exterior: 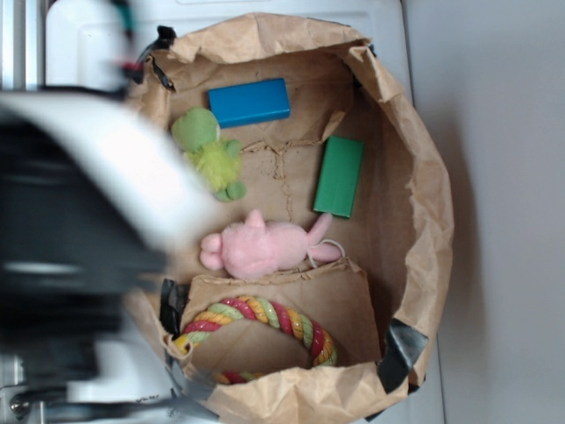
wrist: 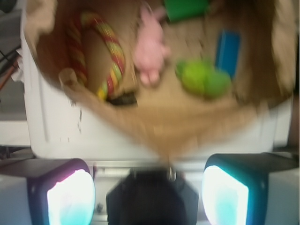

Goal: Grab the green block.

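Note:
The green block (exterior: 339, 176) lies flat on the floor of a brown paper bag (exterior: 425, 203), right of centre. In the wrist view the green block (wrist: 186, 8) is cut off by the top edge. My gripper (wrist: 147, 192) is open, its two glowing fingers (wrist: 70, 199) wide apart with nothing between them. It hangs outside the bag, over the bag's near rim (wrist: 164, 126) and far from the block. My arm (exterior: 79, 230) is a large blur at the left of the exterior view.
Also in the bag are a blue block (exterior: 250, 102), a fuzzy yellow-green plush (exterior: 210, 152), a pink plush (exterior: 260, 247) just below-left of the green block, and a striped rope ring (exterior: 265, 318). The bag sits on a white surface (exterior: 88, 40).

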You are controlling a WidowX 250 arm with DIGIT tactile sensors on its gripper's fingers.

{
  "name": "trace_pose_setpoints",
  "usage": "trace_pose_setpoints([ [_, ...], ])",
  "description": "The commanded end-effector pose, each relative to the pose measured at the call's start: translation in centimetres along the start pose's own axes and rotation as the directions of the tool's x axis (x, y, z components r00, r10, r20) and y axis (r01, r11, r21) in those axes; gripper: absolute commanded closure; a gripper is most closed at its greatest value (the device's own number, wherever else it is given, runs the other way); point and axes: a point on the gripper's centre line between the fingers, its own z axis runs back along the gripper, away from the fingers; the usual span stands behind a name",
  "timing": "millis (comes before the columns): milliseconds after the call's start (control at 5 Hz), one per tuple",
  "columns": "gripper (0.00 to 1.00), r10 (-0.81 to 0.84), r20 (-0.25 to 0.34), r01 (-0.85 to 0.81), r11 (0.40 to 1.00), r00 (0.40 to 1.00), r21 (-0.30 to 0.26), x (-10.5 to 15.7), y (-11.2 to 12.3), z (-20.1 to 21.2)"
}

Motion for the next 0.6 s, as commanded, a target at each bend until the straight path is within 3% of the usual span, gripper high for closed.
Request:
trace_pose_setpoints([
  [0,0.00,-0.293,0.049,0.289,0.954,0.955,0.078,5.2,1.1,-2.7],
  [200,0.00,-0.411,0.025,0.408,0.909,0.911,0.083,5.8,1.8,-4.3],
  [400,0.00,-0.516,0.033,0.505,0.848,0.856,0.160,6.5,2.8,-5.1],
])
